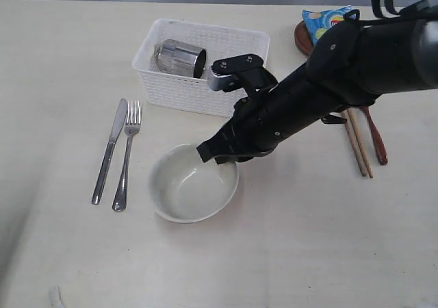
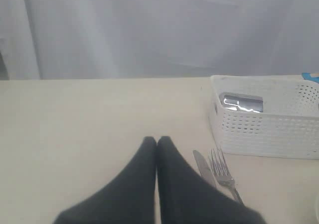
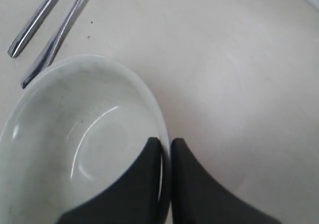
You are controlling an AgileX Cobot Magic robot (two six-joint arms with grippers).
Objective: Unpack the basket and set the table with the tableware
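Note:
The white bowl (image 1: pixel 193 183) (image 3: pixel 75 144) rests on the cream table (image 1: pixel 308 239) in front of the white basket (image 1: pixel 202 67). My right gripper (image 1: pixel 220 159) (image 3: pixel 166 145) is shut on the bowl's rim, one finger inside and one outside. A steel cup (image 1: pixel 180 58) (image 2: pixel 242 103) lies on its side in the basket (image 2: pixel 269 124). Left of the bowl lie the steel knife (image 1: pixel 110 149) (image 2: pixel 203 165) and fork (image 1: pixel 126 154) (image 2: pixel 223 173). The left gripper (image 2: pixel 157 142) is shut and empty, out of the exterior view. Chopsticks (image 1: pixel 358 144), the red-brown spoon (image 1: pixel 376 137) and the brown plate (image 1: pixel 302 37) sit at the right.
A blue snack bag (image 1: pixel 327 19) lies on the brown plate at the back right. My right arm (image 1: pixel 328 82) stretches from the right edge across the basket's near right corner. A pale curtain (image 2: pixel 159 30) hangs behind the table's far edge.

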